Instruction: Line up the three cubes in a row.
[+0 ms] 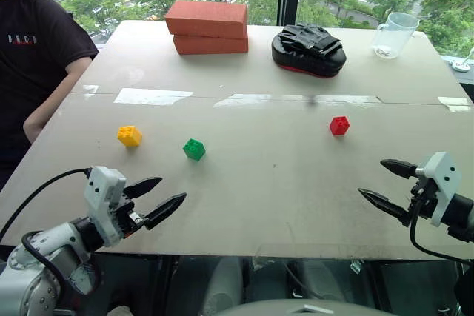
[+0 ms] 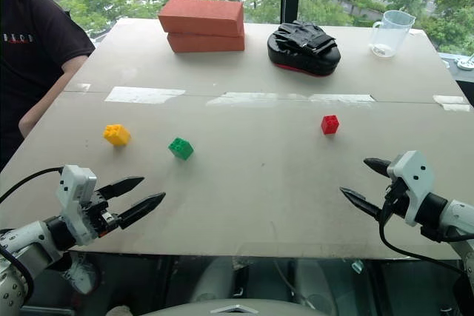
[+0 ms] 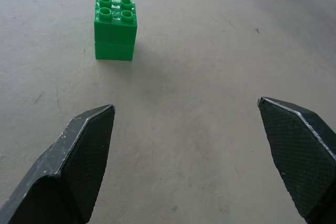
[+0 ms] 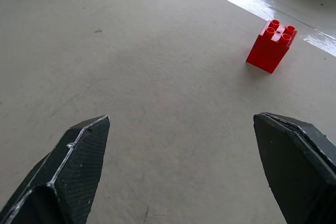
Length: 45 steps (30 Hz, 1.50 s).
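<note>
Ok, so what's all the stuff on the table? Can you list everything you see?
yellow cube: one, yellow, table's left side.
green cube: one, green, just right of the yellow one.
red cube: one, red, right side, apart from the others.
bricks: two, orange-red, stacked at the far edge.
pad: one, black with a red rim, far edge, right of the bricks.
cup: one, clear, far right corner.
tape: shiny strips across the table.
person: one, black shirt, at the left.
left gripper: black fingers, open, near left.
right gripper: black fingers, open, near right.
</note>
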{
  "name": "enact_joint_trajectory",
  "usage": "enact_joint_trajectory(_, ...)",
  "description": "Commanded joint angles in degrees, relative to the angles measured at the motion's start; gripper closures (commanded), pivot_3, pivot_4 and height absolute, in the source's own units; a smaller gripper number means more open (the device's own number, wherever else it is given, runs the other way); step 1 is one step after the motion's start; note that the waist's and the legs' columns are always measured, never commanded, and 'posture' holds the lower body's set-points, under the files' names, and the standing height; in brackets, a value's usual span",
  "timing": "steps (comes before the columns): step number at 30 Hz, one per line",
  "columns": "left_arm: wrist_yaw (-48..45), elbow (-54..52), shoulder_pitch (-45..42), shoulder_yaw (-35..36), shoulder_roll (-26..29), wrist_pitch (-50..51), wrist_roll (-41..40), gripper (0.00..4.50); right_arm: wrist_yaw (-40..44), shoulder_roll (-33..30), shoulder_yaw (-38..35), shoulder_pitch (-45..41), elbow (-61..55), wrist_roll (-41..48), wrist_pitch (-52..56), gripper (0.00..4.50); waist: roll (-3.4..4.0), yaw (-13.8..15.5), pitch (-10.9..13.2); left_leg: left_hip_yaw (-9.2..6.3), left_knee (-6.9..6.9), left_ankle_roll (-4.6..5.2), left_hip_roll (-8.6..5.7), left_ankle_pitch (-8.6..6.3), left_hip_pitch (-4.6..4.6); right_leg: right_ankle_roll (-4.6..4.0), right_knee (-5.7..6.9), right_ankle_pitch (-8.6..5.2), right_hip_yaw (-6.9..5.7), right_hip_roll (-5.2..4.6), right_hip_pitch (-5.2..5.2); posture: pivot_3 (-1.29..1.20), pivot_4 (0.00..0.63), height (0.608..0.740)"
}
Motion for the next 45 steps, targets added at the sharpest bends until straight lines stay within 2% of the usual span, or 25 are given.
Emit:
enact_joint_trajectory(1,-0.86,-1.25,0.07,0.97,0.8,-1.56,0.41,0.03,-1.01,0.21,-0.55,-0.56,-1.68,0.37,-0.39,0.0,0.0,0.01,0.0,0.0,0.0,0.0,0.0,0.0,0.0,0.0,0.0,0.0,0.0,0.0,0.0,0.0,0.15,0.737)
enact_joint_trajectory(8,-2.45,-4.99,-0.26,0.35,1.95,-2.03,-0.25,0.03,-6.86,0.57,3.4,-6.26,-2.78,-0.98,3.16,0.0,0.0,-0.04,0.0,0.02,0.0,0.0,0.0,0.0,0.02,-0.02,0.01,-0.01,0.03,0.0,0.0,0.0,0.15,0.737)
enact_joint_trajectory(13,-1.7,-11.45,-3.73,-1.87,4.36,0.3,-2.46,0.03,-16.0,-0.69,10.62,-19.12,-2.2,-2.85,17.75,0.0,0.01,-0.05,0.0,0.01,0.03,0.0,0.0,0.01,0.01,-0.04,0.04,0.0,0.05,-0.02,-0.01,0.0,0.15,0.737)
enact_joint_trajectory(18,-0.67,-15.09,-7.84,-3.48,6.78,3.07,-5.63,0.03,-19.62,1.08,16.79,-27.53,3.48,-7.11,19.51,0.0,0.03,0.03,0.02,-0.01,0.0,-0.01,-0.02,0.0,-0.02,0.12,0.03,0.1,0.03,0.03,-0.02,0.0,0.15,0.737)
enact_joint_trajectory(30,1.09,-16.75,-12.96,-3.79,9.64,6.3,-10.65,0.03,-27.44,12.42,24.23,-46.16,22.72,-13.15,27.07,0.0,0.06,-0.66,0.05,0.02,-0.03,0.0,-0.05,0.0,-0.08,0.15,0.07,0.11,0.09,0.07,-0.11,0.0,0.15,0.737)
enact_joint_trajectory(38,1.66,-16.71,-12.61,-2.51,9.83,6.18,-10.72,0.03,-32.79,18.67,24.34,-51.73,28.96,-17.37,27.79,0.0,0.07,-1.18,0.05,0.02,-0.05,-0.01,-0.07,0.0,-0.12,0.15,0.05,0.12,0.07,0.05,-0.13,0.0,0.15,0.737)
enact_joint_trajectory(42,1.96,-16.98,-12.24,-2.2,9.73,6.14,-10.98,0.0,-33.55,19.12,23.71,-52.61,31.18,-18.63,27.61,1.02,0.08,-1.39,0.06,0.02,-0.05,-0.01,-0.07,0.0,-0.12,0.15,0.05,0.12,0.08,0.04,-0.13,0.0,0.15,0.737)
enact_joint_trajectory(43,2.03,-17.06,-12.07,-2.13,9.7,6.12,-11.03,0.0,-33.22,19.05,23.61,-52.68,31.54,-18.64,27.5,1.63,0.08,-1.43,0.06,0.02,-0.06,-0.01,-0.07,0.0,-0.12,0.15,0.06,0.12,0.08,0.04,-0.14,0.0,0.15,0.737)
enact_joint_trajectory(44,2.02,-17.1,-11.86,-2.03,9.7,6.05,-10.99,0.0,-32.86,18.99,23.63,-52.68,31.7,-18.6,27.35,1.85,0.08,-1.46,0.06,0.02,-0.06,-0.01,-0.07,0.0,-0.12,0.15,0.06,0.12,0.08,0.04,-0.14,0.0,0.15,0.737)
enact_joint_trajectory(45,2.02,-17.11,-11.7,-1.98,9.72,5.99,-10.92,0.0,-32.59,18.94,23.68,-52.64,31.8,-18.63,27.18,2.26,0.08,-1.48,0.06,0.02,-0.07,0.0,-0.07,0.0,-0.11,0.15,0.06,0.12,0.08,0.04,-0.15,0.0,0.15,0.737)
